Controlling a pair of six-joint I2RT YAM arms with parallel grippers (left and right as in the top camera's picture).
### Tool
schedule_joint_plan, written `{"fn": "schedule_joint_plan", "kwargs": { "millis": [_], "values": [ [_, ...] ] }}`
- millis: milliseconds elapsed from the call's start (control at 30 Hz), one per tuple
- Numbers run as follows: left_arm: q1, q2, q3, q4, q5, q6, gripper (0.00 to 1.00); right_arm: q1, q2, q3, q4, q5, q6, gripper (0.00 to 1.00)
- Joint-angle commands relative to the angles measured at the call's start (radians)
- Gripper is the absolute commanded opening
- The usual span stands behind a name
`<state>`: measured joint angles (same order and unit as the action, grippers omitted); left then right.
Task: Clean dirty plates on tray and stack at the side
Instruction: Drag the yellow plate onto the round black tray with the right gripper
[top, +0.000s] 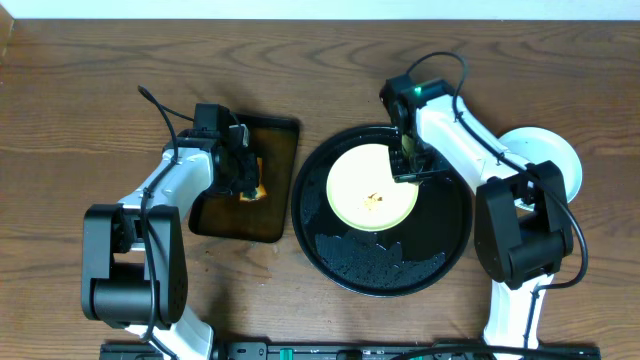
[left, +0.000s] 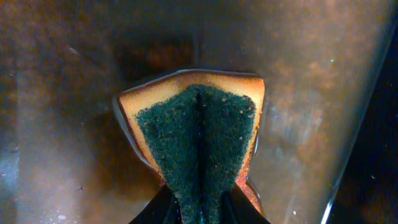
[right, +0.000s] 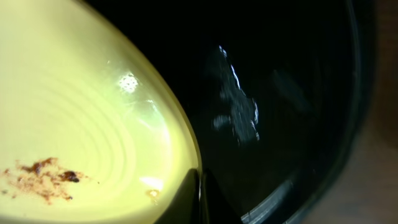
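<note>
Yellow plate (top: 365, 190) with brown specks lies flat, centre-left in the black tray (top: 440, 250). The right hand (top: 405, 168) points down at the plate's right rim and looks clamped on that edge, forearm reaching in from the far right side. The left hand (top: 245, 180) is closed on the folded sponge (left: 199, 124), green side out, low over the rectangular tray (top: 275, 215). The plate lies to its right across the table (top: 80, 120), so the scrub is probably a sideways reach; pale plates (top: 545, 150) sit right of the tray.
</note>
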<state>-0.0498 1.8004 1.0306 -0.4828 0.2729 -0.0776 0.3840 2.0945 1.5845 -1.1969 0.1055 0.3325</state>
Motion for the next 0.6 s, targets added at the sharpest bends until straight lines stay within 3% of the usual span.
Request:
{"fn": "schedule_joint_plan", "kwargs": {
  "millis": [0, 267, 567],
  "values": [
    [-0.001, -0.011, -0.019, -0.016, 0.004, 0.005, 0.20, -0.010, -0.014, -0.051, 0.062, 0.009, 0.005, 0.01],
    [-0.001, -0.011, -0.019, -0.017, 0.004, 0.006, 0.20, -0.024, -0.014, -0.121, 0.206, -0.009, 0.027, 0.01],
    [-0.001, -0.011, -0.019, -0.017, 0.004, 0.006, 0.20, -0.047, -0.015, -0.124, 0.238, -0.086, 0.019, 0.01]
  ]
}}
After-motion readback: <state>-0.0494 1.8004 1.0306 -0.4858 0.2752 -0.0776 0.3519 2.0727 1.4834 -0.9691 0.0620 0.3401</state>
